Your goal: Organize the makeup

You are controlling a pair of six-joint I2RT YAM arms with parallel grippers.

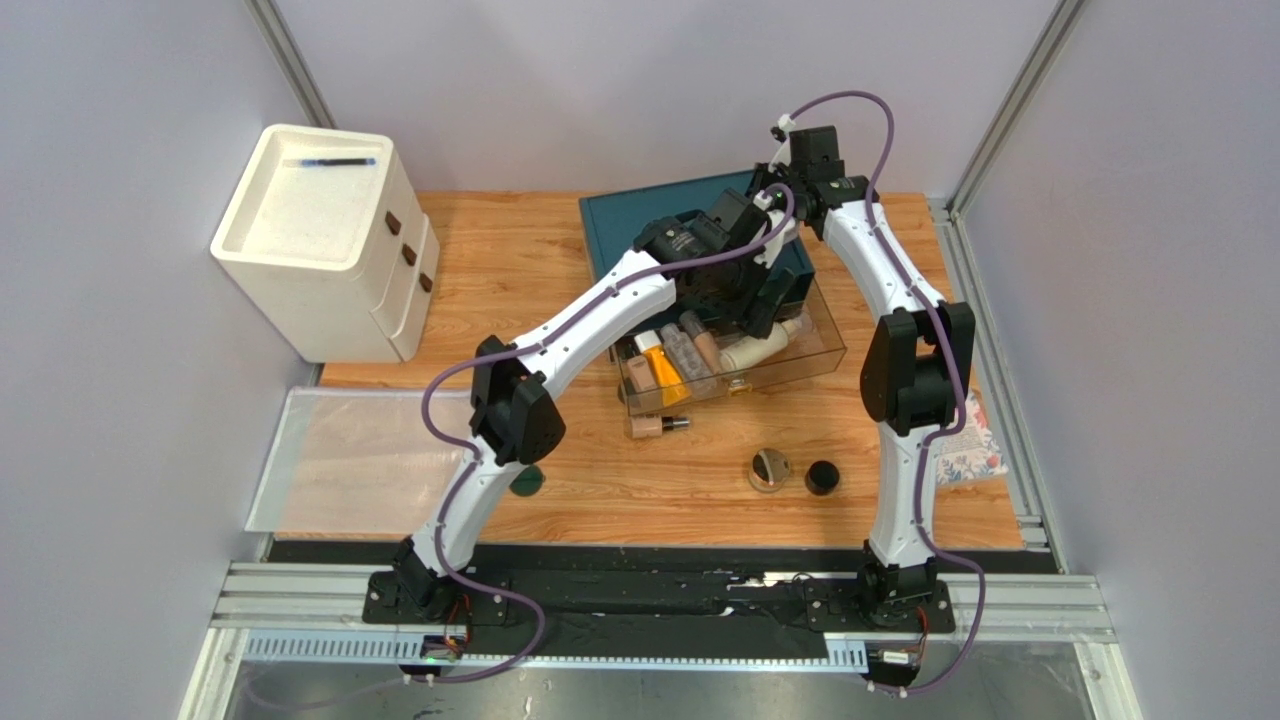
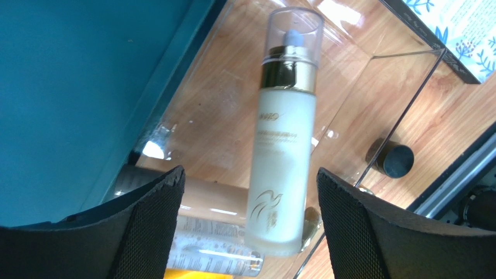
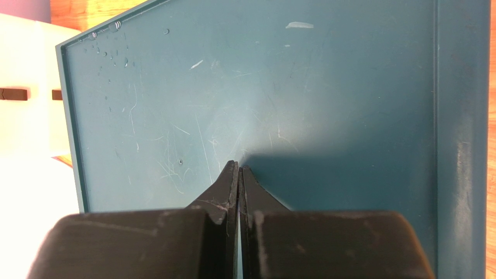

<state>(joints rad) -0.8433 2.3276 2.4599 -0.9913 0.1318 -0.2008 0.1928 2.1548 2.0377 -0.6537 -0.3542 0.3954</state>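
Cream bottle [image 2: 285,151] sits in the drawer [image 2: 401,87], your left pincer [image 2: 250,174] wide open over it, right pincer [image 3: 239,168] closed against the teal box [image 3: 349,87]. Next, lift clear and go for the jar [image 1: 822,477] at 5 o'clock of the drawer.

clear drawer [image 2: 221,110] floor bare beside cream bottle [image 2: 284,168], tubes [image 2: 215,200] packed at 1 end, teal box [image 2: 75,87] adj

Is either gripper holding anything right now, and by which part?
Nothing is held. The left gripper stands open astride the cream bottle lying in the clear drawer; the right gripper is shut empty, pointing at the teal box.
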